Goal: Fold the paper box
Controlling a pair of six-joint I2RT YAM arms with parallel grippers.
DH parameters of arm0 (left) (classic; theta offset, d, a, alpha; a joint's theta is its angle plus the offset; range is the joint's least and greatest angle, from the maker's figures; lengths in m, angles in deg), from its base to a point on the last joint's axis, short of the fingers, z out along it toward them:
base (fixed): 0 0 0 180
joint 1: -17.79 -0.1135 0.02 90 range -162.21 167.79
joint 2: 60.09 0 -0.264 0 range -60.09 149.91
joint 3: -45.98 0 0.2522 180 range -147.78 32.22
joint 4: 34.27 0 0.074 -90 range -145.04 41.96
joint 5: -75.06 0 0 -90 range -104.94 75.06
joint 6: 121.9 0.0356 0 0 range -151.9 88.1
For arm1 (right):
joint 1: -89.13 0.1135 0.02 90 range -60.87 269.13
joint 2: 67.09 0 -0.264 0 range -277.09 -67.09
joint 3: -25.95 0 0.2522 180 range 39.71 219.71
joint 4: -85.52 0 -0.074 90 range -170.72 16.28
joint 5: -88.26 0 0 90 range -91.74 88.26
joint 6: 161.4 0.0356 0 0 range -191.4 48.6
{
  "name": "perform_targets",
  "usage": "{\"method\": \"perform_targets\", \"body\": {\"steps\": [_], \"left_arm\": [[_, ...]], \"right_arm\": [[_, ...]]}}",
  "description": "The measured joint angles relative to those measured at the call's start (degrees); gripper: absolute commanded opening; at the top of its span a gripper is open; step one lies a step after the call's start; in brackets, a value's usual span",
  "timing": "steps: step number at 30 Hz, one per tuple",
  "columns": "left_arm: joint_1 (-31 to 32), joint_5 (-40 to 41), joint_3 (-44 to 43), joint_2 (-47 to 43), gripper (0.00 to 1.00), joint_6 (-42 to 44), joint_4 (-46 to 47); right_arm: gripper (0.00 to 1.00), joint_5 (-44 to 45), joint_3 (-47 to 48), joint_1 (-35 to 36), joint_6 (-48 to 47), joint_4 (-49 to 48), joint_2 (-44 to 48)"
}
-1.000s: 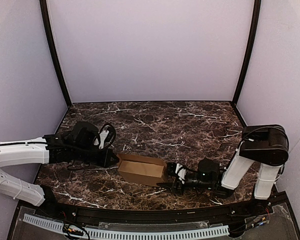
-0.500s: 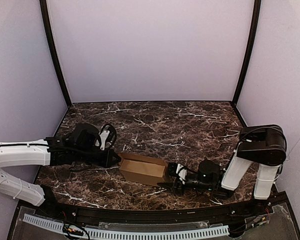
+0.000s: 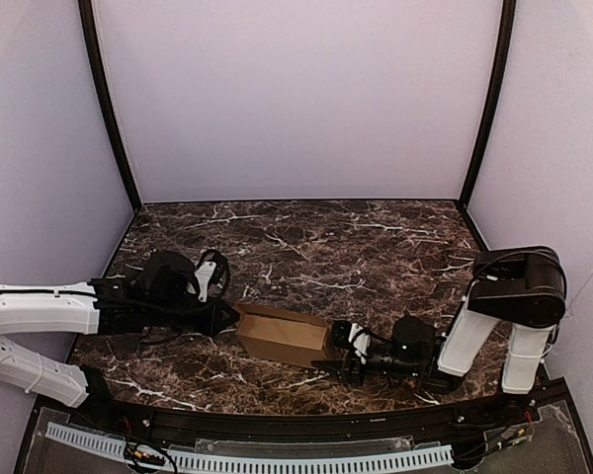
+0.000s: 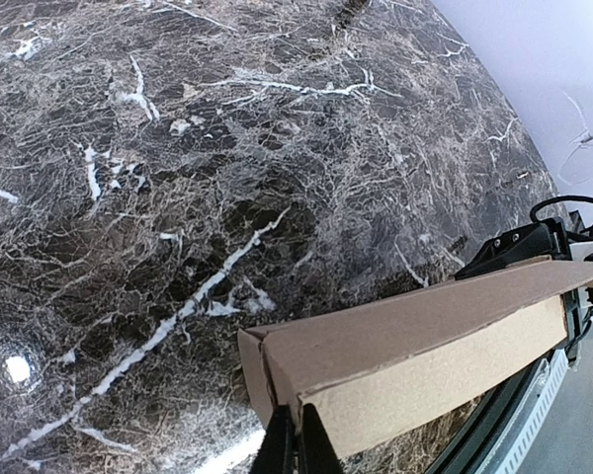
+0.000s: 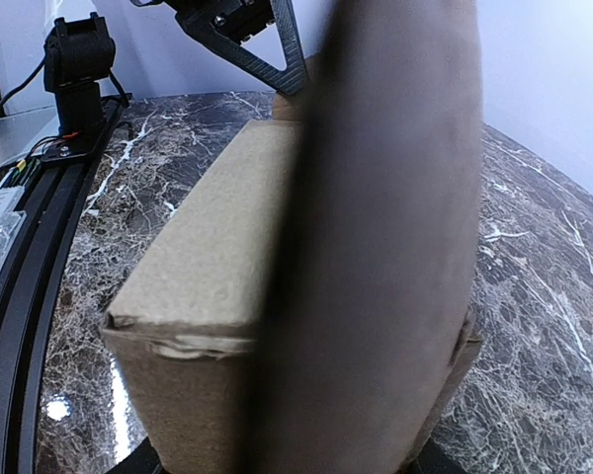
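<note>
A robot test cell in a lab: plain lilac walls [image 3: 296, 99] close in three sides of a dark marbled surface [image 3: 356, 237]. Black posts [image 3: 109, 109] stand at its far corners. A left arm [image 3: 40, 308] and a right arm [image 3: 514, 296] are mounted by a black rail [image 3: 277, 423] along its near edge.

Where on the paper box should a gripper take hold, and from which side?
Likely across its narrow width at a short end, coming in along its length. The paper box lies flat, its length running left to right; the right gripper spans its right end.
</note>
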Motion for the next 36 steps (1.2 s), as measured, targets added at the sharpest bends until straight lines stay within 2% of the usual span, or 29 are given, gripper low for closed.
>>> {"method": "perform_targets", "body": {"steps": [2, 6, 16, 24, 36], "left_arm": [[0.3, 0.3, 0.3, 0.0, 0.0, 0.0, 0.0], [1.0, 0.9, 0.8, 0.0, 0.0, 0.0, -0.2], [2.3, 1.4, 1.2, 0.1, 0.0, 0.0, -0.6], [2.5, 1.8, 0.0, 1.3, 0.0, -0.3, -2.7], [2.7, 2.7, -2.4, 3.4, 0.0, -0.8, -6.0]], "right_arm": [[0.34, 0.0, 0.0, 0.0, 0.1, 0.0, 0.0], [0.42, 0.1, 0.0, 0.0, 0.1, 0.0, 0.0], [0.77, 1.8, 0.0, 0.3, 0.6, 1.8, 0.2], [0.98, 3.0, -0.5, 0.4, 0.9, 3.2, 3.7], [0.99, 2.9, -3.7, 0.4, 0.9, 5.0, 12.9]]}}
